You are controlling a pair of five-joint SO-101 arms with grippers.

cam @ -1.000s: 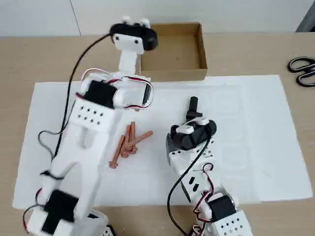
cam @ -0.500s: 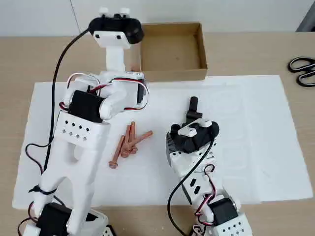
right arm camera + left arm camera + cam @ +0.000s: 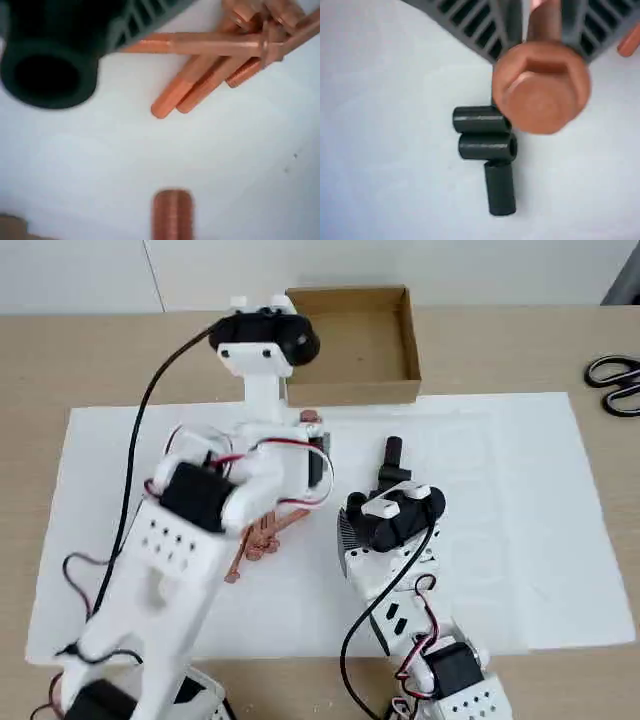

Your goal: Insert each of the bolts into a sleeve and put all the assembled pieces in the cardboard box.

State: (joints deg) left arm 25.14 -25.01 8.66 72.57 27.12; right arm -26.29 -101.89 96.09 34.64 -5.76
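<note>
Left end effector (image 3: 544, 22) clamps a bolt (image 3: 541, 87); right end effector (image 3: 393, 472) grips a sleeve (image 3: 47, 75), bore exposed, presumably for insertion.

No legible text, label, number or sign in any view.

A small robotics lab or maker's bench, by the look of it: a pale wooden worktop (image 3: 500, 350) under a white sheet (image 3: 530, 520), scissors (image 3: 615, 383) at its edge, and two white plastic arms (image 3: 165, 570) (coloured wires (image 3: 415, 638) left bare) side by side.
</note>
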